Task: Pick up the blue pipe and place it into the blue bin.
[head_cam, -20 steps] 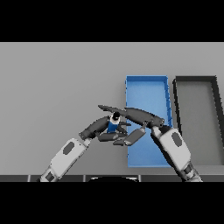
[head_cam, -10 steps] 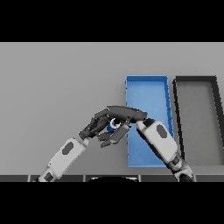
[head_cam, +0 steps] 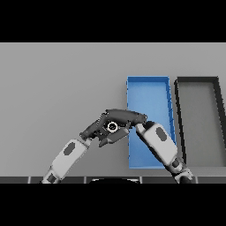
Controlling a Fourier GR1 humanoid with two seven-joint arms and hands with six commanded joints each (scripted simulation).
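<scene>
I have both hands — left hand [head_cam: 98, 129] and right hand [head_cam: 128, 116] — curled round the blue pipe [head_cam: 112, 127] just left of the blue bin [head_cam: 148, 88], so I'd lift level before crossing its rim.

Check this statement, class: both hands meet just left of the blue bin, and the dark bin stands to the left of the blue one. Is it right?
Not quite. The head view shows the dark bin to the right of the blue bin, not the left. The rest stands: the left hand and right hand meet just left of the blue bin.
</scene>
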